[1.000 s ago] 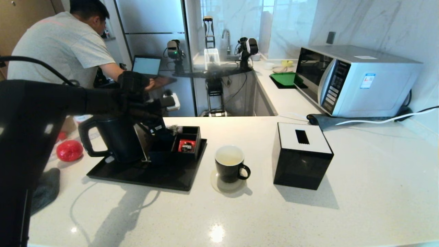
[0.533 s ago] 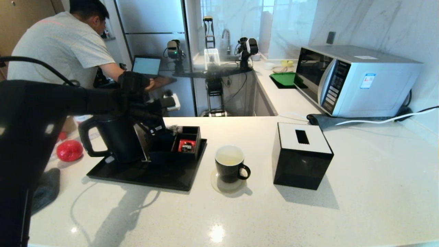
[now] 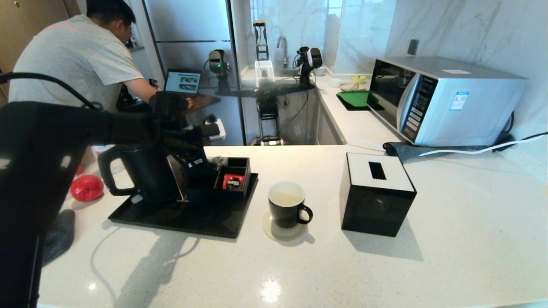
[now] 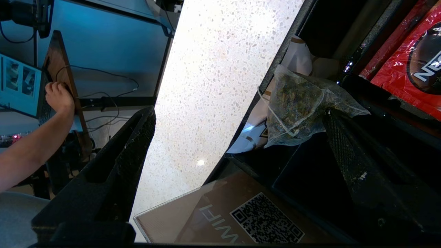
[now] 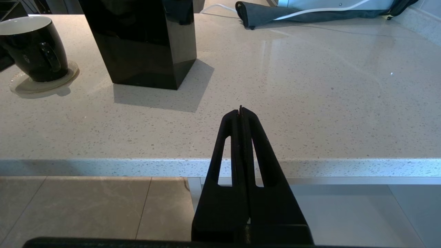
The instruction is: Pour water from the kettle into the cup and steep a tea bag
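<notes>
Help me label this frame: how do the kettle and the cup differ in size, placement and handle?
Size: the kettle is far taller and bulkier than the cup.
Placement: the kettle stands on the black tray; the cup sits apart on a pale coaster on the counter.
Handle: the kettle has a big loop handle pointing away from the cup; the cup has a small ear handle.
Both are black and upright.

The left arm reaches forward, its left gripper spread wide (fingers well apart); the right gripper sits parked low, fingers pressed together.
</notes>
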`<state>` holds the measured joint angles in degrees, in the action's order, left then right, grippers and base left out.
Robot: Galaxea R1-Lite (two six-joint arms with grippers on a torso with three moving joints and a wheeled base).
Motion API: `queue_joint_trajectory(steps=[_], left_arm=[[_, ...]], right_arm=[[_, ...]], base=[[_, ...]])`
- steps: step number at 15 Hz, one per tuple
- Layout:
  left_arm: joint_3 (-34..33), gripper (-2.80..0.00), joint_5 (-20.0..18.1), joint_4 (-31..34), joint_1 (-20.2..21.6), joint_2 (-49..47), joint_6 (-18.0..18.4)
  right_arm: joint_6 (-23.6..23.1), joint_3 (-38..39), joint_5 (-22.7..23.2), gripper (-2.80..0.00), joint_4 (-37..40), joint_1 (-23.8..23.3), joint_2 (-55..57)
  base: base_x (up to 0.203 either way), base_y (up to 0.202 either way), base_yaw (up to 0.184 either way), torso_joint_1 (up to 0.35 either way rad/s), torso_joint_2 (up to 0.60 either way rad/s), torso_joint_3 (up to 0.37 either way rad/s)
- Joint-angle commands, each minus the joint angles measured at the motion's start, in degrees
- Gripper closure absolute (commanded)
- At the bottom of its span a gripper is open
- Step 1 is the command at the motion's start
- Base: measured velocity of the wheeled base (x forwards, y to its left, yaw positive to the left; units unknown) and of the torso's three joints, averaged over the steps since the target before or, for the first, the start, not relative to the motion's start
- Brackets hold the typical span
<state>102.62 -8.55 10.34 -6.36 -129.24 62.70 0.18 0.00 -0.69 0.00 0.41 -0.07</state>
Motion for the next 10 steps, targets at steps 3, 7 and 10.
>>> queue_joint_trajectory(steps=[3,7,10], left_arm=[[0.56,-2.80,-0.16,0.03,0.04,-0.31,0.32],[0.91,0.00,-0.16,0.03,0.04,-0.13,0.41],[1.75,0.00,-0.16,0.43,0.04,-0.13,0.32]], right_arm=[[-0.01,0.00,-0.01,0.00,0.00,0.02,0.07],[-0.01,0.00,-0.01,0.00,0.00,0.02,0.07],[-0.01,-0.01,-0.01,0.00,0.00,0.02,0.07]], base=[[0.000,0.000,0.000,0.000,0.00,0.000],[0.000,0.000,0.000,0.000,0.00,0.000],[0.000,0.000,0.000,0.000,0.00,0.000]])
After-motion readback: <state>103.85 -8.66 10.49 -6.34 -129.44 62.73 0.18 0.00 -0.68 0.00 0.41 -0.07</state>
